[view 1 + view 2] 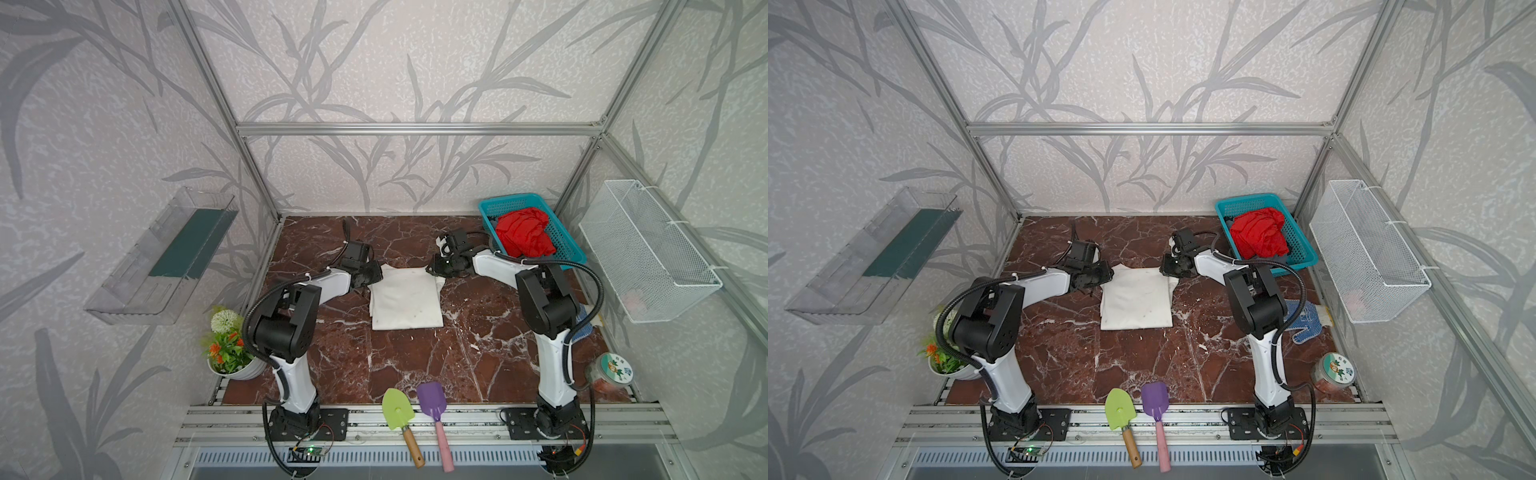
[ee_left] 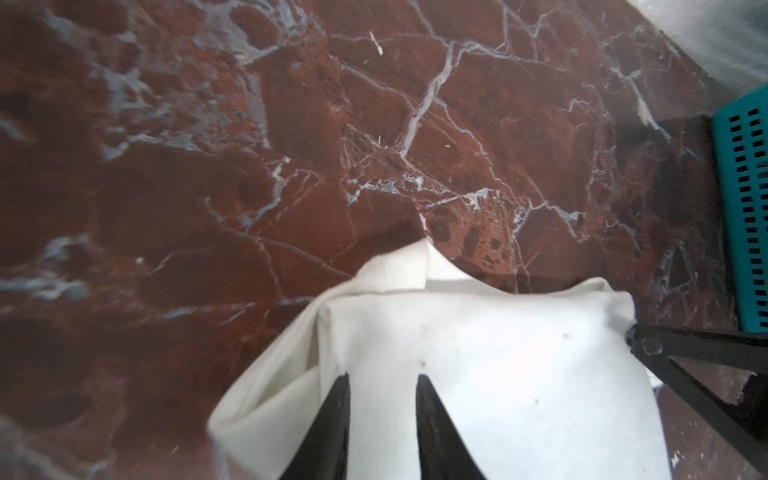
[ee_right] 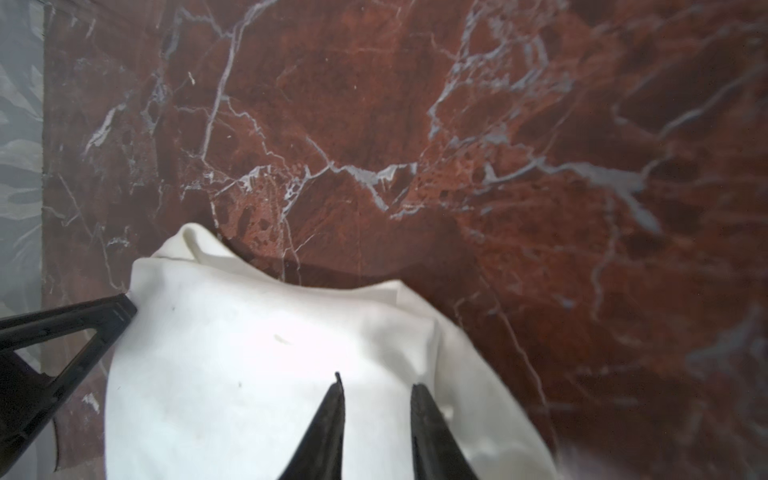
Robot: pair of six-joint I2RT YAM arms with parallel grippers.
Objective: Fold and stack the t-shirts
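We see our left pincer [image 2: 380, 376] and right pincer [image 3: 376, 384] each part open over a far corner of the cream-white t-shirt [image 1: 405, 301]; it lies folded, almost square, mid-table [image 1: 415, 365], far edge facing the back wall; the red t-shirt [image 1: 524, 235] sits bunched in the teal basket [image 1: 513, 199].

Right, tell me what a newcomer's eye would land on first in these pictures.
The folded cream-white cloth t-shirt at the middle of the dark red marble table stands out most, with the left gripper and right gripper at its far corners. Next comes the crumpled bright red t-shirt heaped in the teal plastic basket at the far right corner.
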